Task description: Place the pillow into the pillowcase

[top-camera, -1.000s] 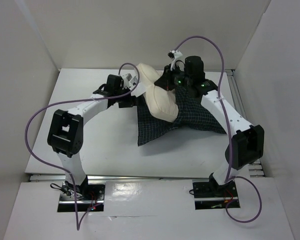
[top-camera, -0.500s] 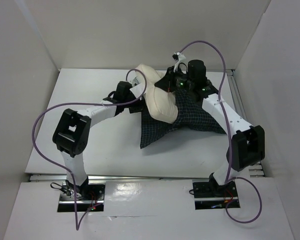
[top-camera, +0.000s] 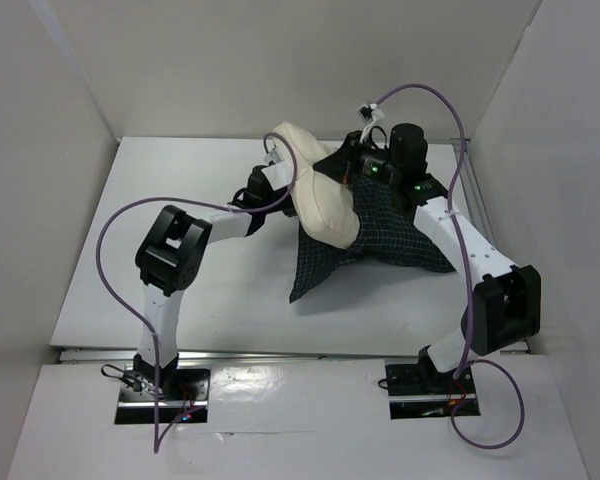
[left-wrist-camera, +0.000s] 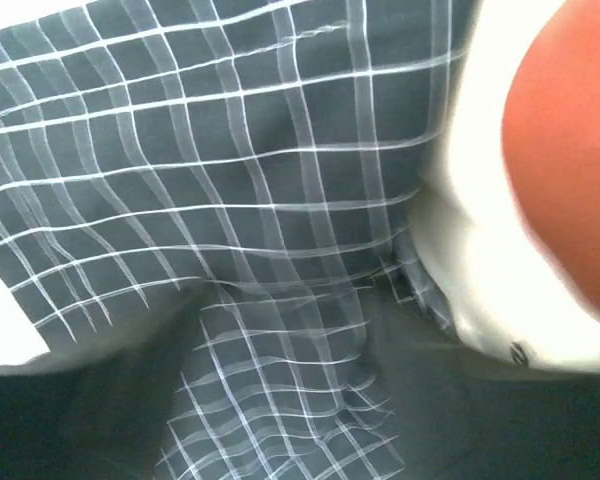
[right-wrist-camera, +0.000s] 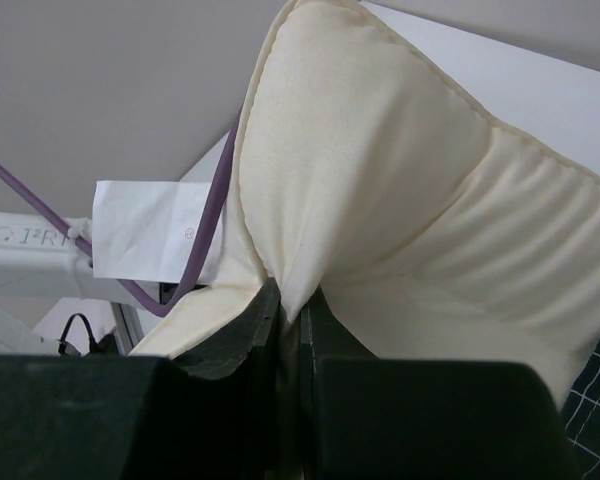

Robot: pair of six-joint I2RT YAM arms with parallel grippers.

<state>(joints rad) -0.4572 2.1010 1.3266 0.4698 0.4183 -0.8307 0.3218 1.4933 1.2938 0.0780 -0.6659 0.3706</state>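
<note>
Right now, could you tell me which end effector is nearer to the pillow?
Right. The right end effector is pinched shut on a fold of the pillow; the left end effector sits beside it, close over the pillowcase.

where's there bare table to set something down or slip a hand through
Bare table shows in the near strip between the pillowcase and the front edge, on the left side beyond the left arm, and in the far left corner. It is crowded at the far middle and right, where the pillow, pillowcase and right arm bunch together.
</note>
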